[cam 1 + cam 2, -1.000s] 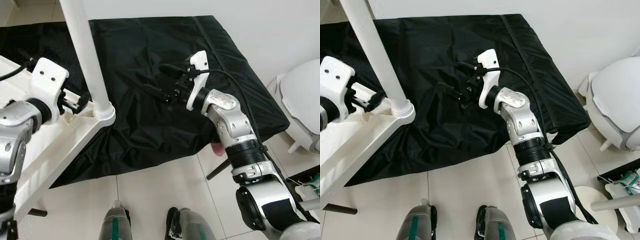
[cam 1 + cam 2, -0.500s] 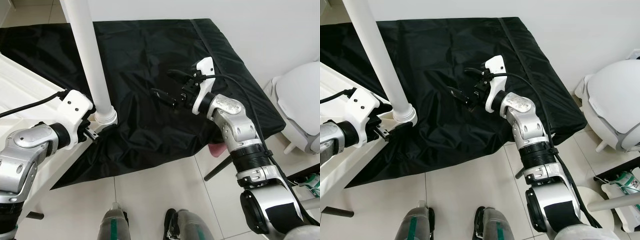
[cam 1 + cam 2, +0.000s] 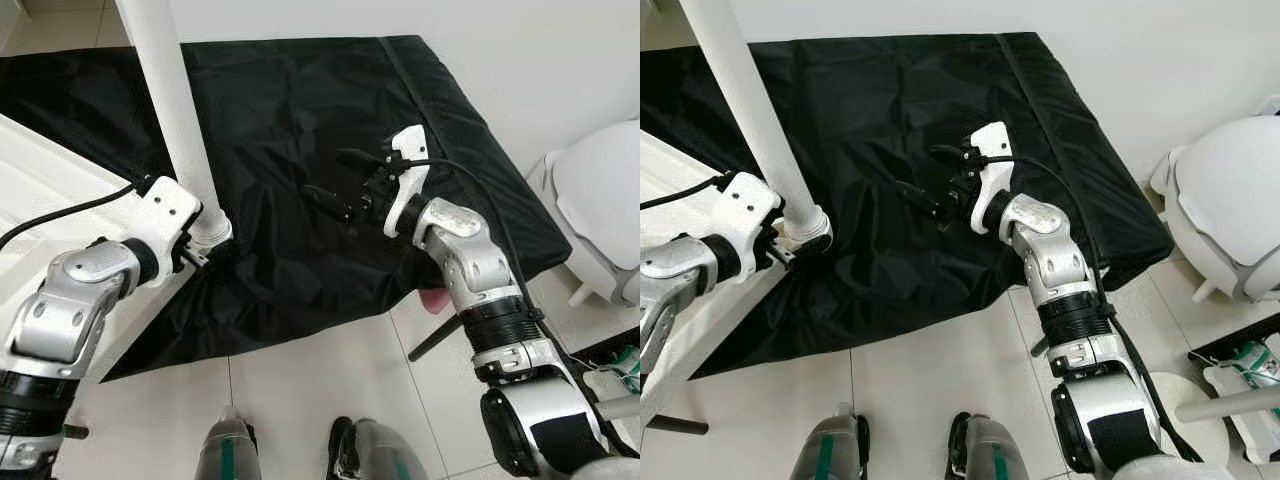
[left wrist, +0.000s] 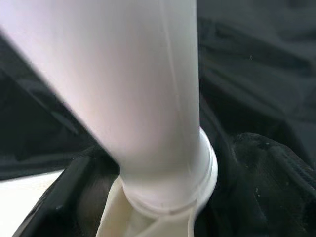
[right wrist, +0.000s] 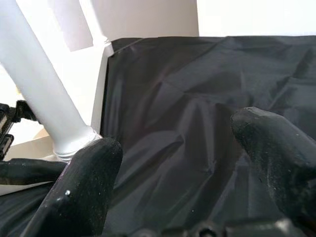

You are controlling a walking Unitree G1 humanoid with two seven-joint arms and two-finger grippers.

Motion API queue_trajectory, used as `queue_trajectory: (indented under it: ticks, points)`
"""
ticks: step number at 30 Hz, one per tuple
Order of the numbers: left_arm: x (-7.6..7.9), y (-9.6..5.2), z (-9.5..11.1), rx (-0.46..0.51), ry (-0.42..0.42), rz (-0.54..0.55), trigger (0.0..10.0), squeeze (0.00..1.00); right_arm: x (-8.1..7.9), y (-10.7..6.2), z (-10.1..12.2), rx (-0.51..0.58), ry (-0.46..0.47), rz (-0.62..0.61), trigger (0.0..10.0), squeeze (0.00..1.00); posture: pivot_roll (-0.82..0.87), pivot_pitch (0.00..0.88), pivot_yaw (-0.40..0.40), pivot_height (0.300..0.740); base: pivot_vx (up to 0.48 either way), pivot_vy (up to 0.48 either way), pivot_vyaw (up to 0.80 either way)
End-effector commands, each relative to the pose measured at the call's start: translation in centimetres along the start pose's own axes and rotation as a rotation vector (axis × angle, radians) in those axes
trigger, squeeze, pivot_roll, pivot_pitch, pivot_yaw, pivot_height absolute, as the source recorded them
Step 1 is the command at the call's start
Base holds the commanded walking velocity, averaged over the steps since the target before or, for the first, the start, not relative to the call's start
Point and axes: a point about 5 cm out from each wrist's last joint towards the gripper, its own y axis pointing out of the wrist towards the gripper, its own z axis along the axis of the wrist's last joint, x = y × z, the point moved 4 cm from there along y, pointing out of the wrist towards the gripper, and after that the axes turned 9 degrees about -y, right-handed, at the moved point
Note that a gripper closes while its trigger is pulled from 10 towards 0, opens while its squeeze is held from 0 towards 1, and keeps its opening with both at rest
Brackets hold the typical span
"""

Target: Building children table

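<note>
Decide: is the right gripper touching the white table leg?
Apart. In the left eye view the right gripper, fingers open, hovers over the black cloth, with bare cloth between it and the white table leg.

Table leg (image 3: 172, 110) upright at left, on cloth-covered surface (image 3: 300, 120).

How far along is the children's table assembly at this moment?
Done: one white leg stands seated in the corner socket of the upturned white tabletop, which lies on the black cloth; a second stands at the far corner.
In hand: the left gripper is at that socket, at the leg's base. The right gripper hovers over the cloth, fingers open and empty.
Left: further legs.
</note>
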Motion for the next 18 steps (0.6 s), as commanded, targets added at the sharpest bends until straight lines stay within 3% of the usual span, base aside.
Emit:
queue_trajectory:
  ticks: [1,7,9,10,12,13,15,16,18]
  points:
    - [-1.1,0.0,0.7,0.037,0.004,0.102,10.0,0.00,-0.1,-0.1,0.0,0.008,0.014,-0.011,10.0,0.00,0.03,0.103,-0.022,0.740,0.000,0.000,0.00]
    - [-2.2,1.1,3.4,0.163,-0.086,0.229,10.0,0.00,-0.5,0.1,-0.2,0.015,0.047,-0.039,10.0,0.00,0.04,0.098,-0.011,0.740,0.000,0.000,0.00]
    - [-2.2,1.1,3.4,0.163,-0.086,0.229,10.0,0.00,-0.5,0.1,-0.2,0.015,0.047,-0.039,10.0,0.00,0.04,0.098,-0.011,0.740,0.000,0.000,0.00]
    - [-2.4,1.6,4.0,0.212,-0.154,0.290,10.0,0.00,-0.8,0.2,-0.1,0.024,0.072,-0.056,10.0,0.00,0.04,0.098,-0.004,0.740,0.000,0.000,0.00]
    - [-2.5,1.7,4.1,0.224,-0.175,0.308,10.0,0.00,-0.9,0.2,-0.1,0.026,0.081,-0.063,10.0,0.00,0.04,0.099,-0.003,0.740,0.000,0.000,0.00]
    - [-2.2,2.0,4.0,0.231,-0.193,0.310,7.0,0.00,-1.0,0.2,-0.2,0.027,0.089,-0.071,10.0,0.00,0.03,0.098,-0.003,0.740,0.000,0.000,0.00]
    - [-2.0,2.1,4.0,0.234,-0.201,0.308,7.0,0.00,-1.1,0.2,-0.2,0.027,0.094,-0.075,10.0,0.00,0.03,0.098,-0.003,0.740,0.000,0.000,0.00]
    - [-1.6,2.5,4.1,0.244,-0.203,0.297,0.0,0.00,-1.2,0.1,-0.3,0.025,0.100,-0.081,10.0,0.00,0.03,0.099,-0.005,0.740,0.000,0.000,0.00]
    - [-1.3,2.8,4.2,0.252,-0.205,0.290,0.0,0.00,-1.3,0.1,-0.4,0.024,0.108,-0.085,10.0,0.00,0.02,0.102,-0.005,0.740,0.000,0.000,0.00]
